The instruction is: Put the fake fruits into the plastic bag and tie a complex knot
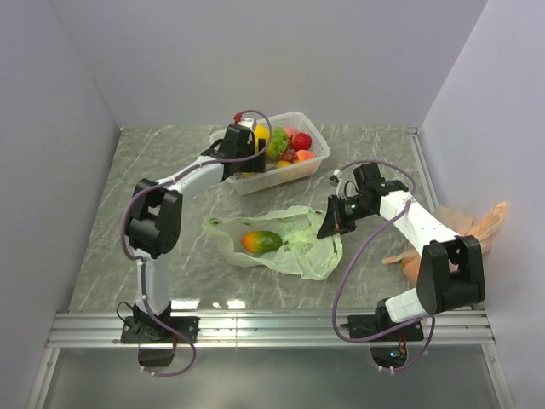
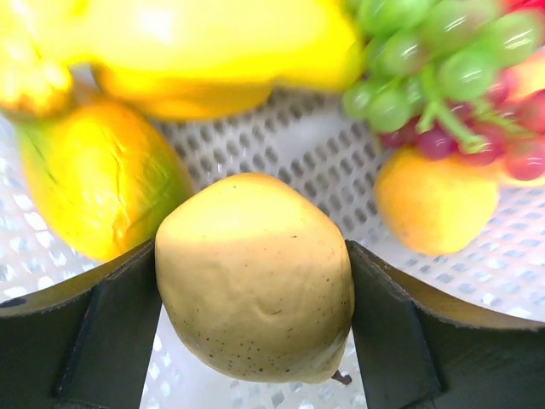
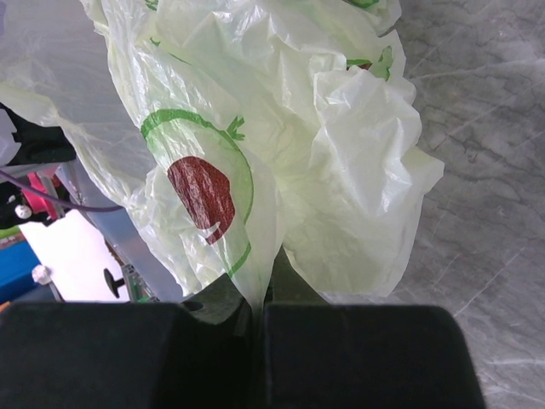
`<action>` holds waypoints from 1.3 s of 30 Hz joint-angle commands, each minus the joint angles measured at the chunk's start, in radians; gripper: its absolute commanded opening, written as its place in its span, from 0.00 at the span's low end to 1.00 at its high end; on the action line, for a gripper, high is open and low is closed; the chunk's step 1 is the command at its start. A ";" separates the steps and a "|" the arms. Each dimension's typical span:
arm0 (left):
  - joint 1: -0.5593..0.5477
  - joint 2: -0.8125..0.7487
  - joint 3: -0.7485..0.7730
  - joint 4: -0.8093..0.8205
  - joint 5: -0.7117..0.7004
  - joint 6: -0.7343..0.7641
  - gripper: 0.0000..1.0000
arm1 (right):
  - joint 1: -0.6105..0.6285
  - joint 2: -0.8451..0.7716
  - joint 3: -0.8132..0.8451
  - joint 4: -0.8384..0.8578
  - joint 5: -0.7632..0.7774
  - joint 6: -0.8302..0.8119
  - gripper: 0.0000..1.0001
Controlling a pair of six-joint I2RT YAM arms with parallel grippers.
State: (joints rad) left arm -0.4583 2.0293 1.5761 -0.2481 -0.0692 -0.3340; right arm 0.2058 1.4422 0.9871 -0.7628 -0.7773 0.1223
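Basket (image 1: 319, 158) at the far edge, about centre, with grapes (image 1: 277, 142) in it. The left gripper (image 2: 255, 341) is down inside too, a pear (image 2: 255, 273) between its fingers. In front, mid-worktop, lies the plastic bag (image 1: 311, 251), mango (image 1: 261, 242) at its left end, right gripper (image 1: 334, 223) pinching its right side — and another bag (image 1: 473, 223) lies against the right edge.

Top view: bright, evenly lit from above, sharp. Soft shadows and glare patches are seen on the table (image 1: 217, 303). Left wrist: yellow fruit (image 2: 213, 34) at the top is washed out and blurred; tan fruit (image 2: 255, 277) is sharp. Right wrist: plastic bag (image 3: 341, 170) is brightly lit; the bottom foreground is dark and defocused.
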 commanded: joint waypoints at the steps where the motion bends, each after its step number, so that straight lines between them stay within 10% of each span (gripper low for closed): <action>1: 0.001 -0.095 -0.051 0.240 -0.041 -0.053 0.64 | 0.000 -0.016 0.022 0.020 -0.017 0.004 0.00; 13: -0.011 -0.090 -0.082 0.294 -0.121 -0.051 0.60 | 0.000 -0.020 0.027 0.008 -0.020 -0.003 0.00; 26: -0.051 -0.575 -0.284 0.158 0.699 0.321 0.65 | -0.002 -0.031 0.045 0.011 -0.028 0.017 0.00; 39: -0.301 -0.511 -0.438 0.164 0.760 0.480 0.71 | -0.011 -0.042 0.090 -0.046 -0.108 0.011 0.00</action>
State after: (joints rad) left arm -0.7429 1.4803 1.1374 -0.1116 0.6674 0.1001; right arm 0.2039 1.4399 1.0363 -0.7849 -0.8421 0.1368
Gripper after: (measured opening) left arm 0.815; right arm 0.007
